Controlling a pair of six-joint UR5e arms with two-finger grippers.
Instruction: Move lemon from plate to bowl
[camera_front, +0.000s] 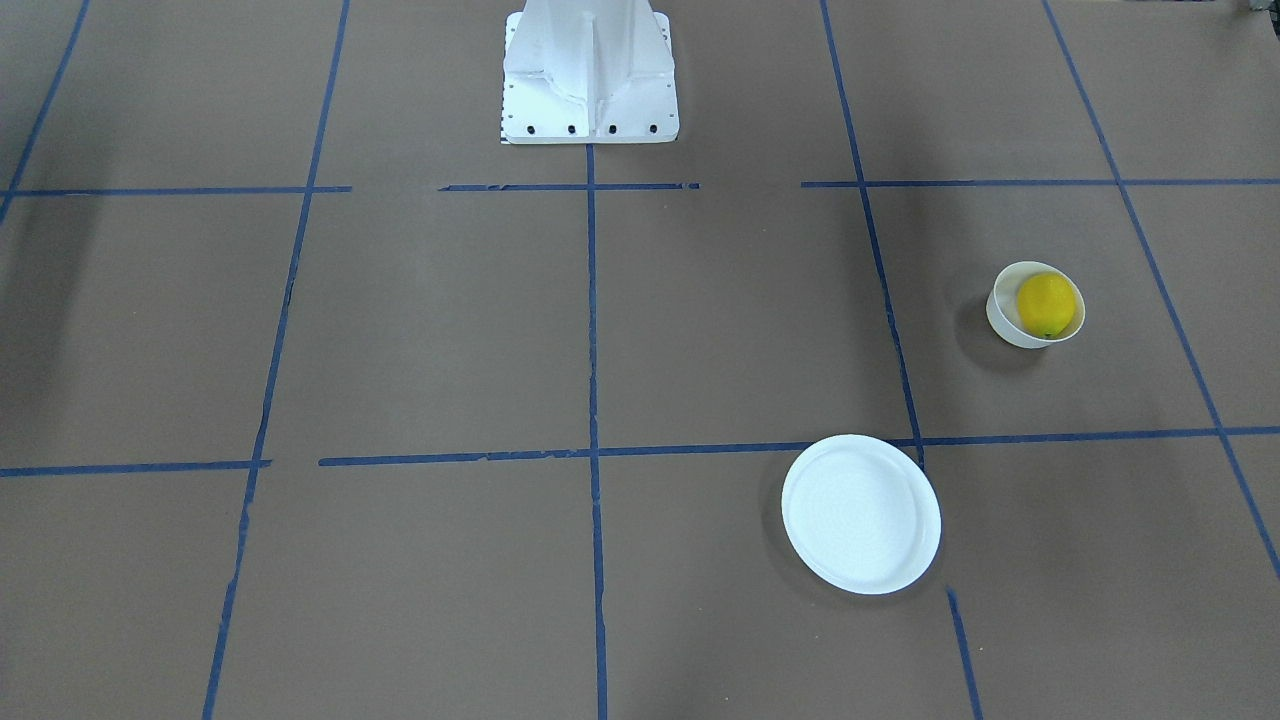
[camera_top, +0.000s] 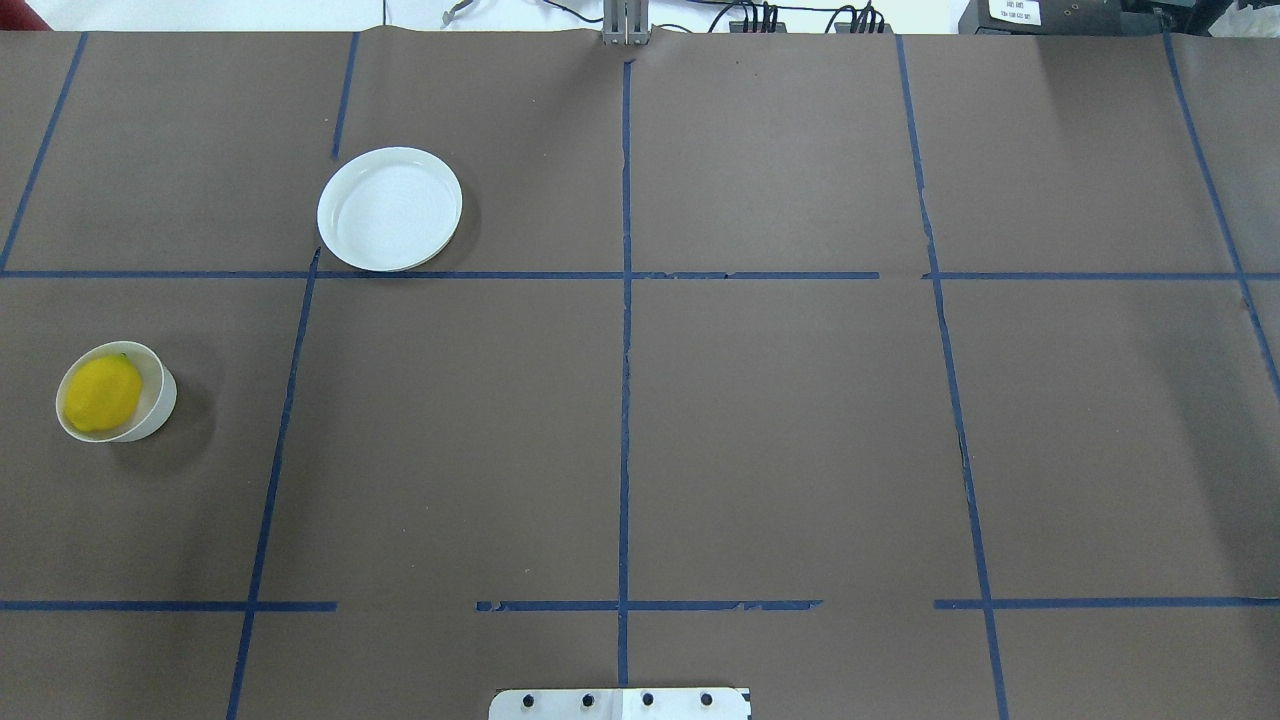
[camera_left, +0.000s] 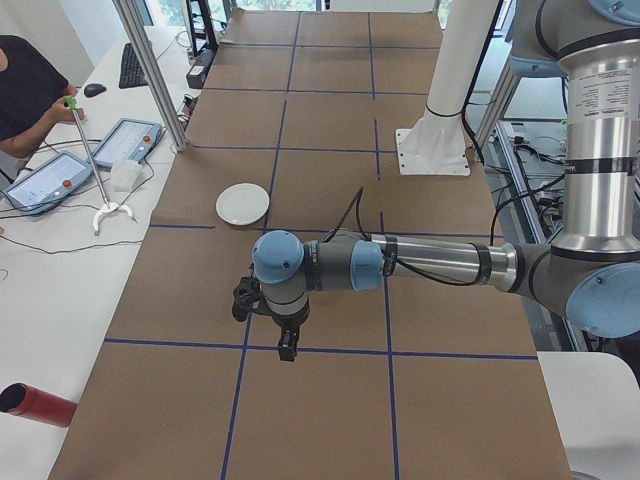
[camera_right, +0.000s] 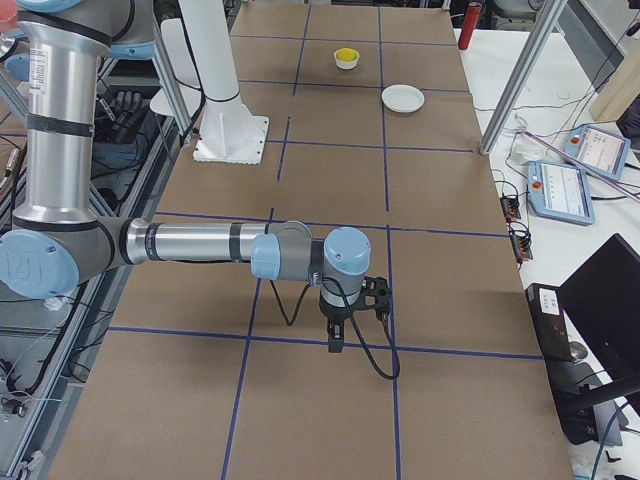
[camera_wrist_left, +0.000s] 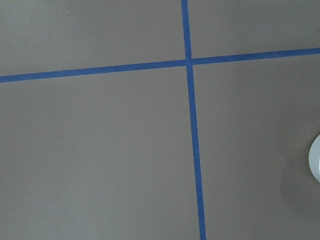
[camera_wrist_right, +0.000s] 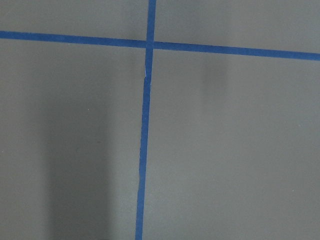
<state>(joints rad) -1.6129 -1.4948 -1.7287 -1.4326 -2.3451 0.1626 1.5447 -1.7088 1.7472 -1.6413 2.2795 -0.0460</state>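
The yellow lemon (camera_front: 1046, 304) lies inside the small white bowl (camera_front: 1005, 318) on the robot's left side of the table; it also shows in the overhead view (camera_top: 102, 394) inside the bowl (camera_top: 158, 400). The flat white plate (camera_front: 860, 513) is empty, and shows in the overhead view (camera_top: 390, 209) too. The left gripper (camera_left: 288, 350) hangs above the table near the bowl's area, which the arm hides in that view. The right gripper (camera_right: 335, 343) hangs over bare table, far from the bowl (camera_right: 346, 57). I cannot tell whether either is open or shut.
The white robot pedestal (camera_front: 590, 80) stands midway along the table's edge. Blue tape lines grid the brown table. A white rim edge (camera_wrist_left: 316, 160) shows in the left wrist view. An operator (camera_left: 25, 90), tablets (camera_left: 125, 142) and a red cylinder (camera_left: 35, 404) are beside the table.
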